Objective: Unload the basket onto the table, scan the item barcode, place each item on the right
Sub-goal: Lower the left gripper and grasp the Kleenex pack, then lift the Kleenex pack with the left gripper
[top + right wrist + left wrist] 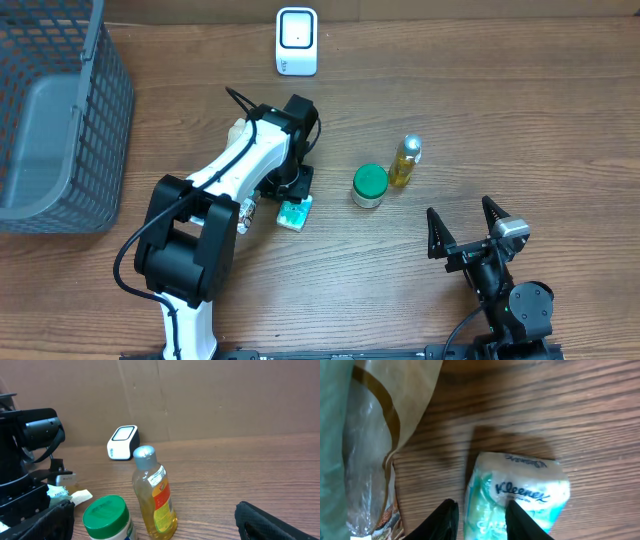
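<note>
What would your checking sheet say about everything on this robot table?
Surface: wooden table, wood grain showing.
Job's things: Kleenex tissue pack flat on the wood; white scanner upright at the far edge.
Clutter: green-lidded jar beside yellow bottle; clear plastic packet beside the pack; grey mesh basket.
End effectors: left end effector open, low over the pack; right end effector open, holding nothing.
Cables: black cable looping along the left arm.
Surroundings: cardboard wall behind the table.

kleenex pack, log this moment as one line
left fingers: apart, one beside, one over kleenex pack lying on table | right fingers: open, empty | scanner: far edge, pack not yet presented
</note>
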Available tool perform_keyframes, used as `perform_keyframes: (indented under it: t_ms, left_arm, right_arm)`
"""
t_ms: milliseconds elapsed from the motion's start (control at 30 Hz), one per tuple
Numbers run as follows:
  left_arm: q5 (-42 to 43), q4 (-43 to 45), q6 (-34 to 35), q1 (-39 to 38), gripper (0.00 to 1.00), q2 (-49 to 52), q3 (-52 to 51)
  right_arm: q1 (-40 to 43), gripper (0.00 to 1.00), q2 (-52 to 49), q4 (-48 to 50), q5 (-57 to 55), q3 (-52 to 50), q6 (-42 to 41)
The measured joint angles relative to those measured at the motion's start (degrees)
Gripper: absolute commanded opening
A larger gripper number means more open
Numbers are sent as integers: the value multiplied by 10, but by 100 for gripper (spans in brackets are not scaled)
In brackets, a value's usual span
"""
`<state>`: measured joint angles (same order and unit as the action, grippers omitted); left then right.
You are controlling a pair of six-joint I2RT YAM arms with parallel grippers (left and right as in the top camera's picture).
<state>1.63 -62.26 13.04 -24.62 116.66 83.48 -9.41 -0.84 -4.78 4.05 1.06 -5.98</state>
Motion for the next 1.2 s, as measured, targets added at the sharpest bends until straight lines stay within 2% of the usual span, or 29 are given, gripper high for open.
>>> perform_keyframes:
  t_ms: [233, 300, 333, 367, 633, 833, 1033, 1100, 1200]
  left_arm:
    - [1, 16, -12, 0, 34, -4, -26]
    - [3, 20, -14, 0, 20, -8, -31]
    - [6, 22, -13, 0, 15, -9, -33]
    - [8, 22, -16, 0, 14, -9, -35]
    - [19, 16, -24, 5, 24, -10, -30]
    - [101, 22, -58, 26, 22, -10, -21]
    - [137, -30, -89, 48, 23, -10, 15]
    - [143, -45, -93, 59, 26, -10, 41]
    - [146, -55, -101, 75, 38, -10, 69]
  right_arm:
    - [0, 100, 0, 0, 0, 0, 0]
    - [0, 100, 0, 0, 0, 0, 0]
    - [0, 100, 0, 0, 0, 0, 0]
    - [0, 100, 0, 0, 0, 0, 0]
    - [0, 100, 0, 0, 0, 0, 0]
    - [0, 100, 0, 0, 0, 0, 0]
    - [0, 100, 0, 0, 0, 0, 0]
    - [0, 100, 0, 0, 0, 0, 0]
    - [0, 100, 0, 0, 0, 0, 0]
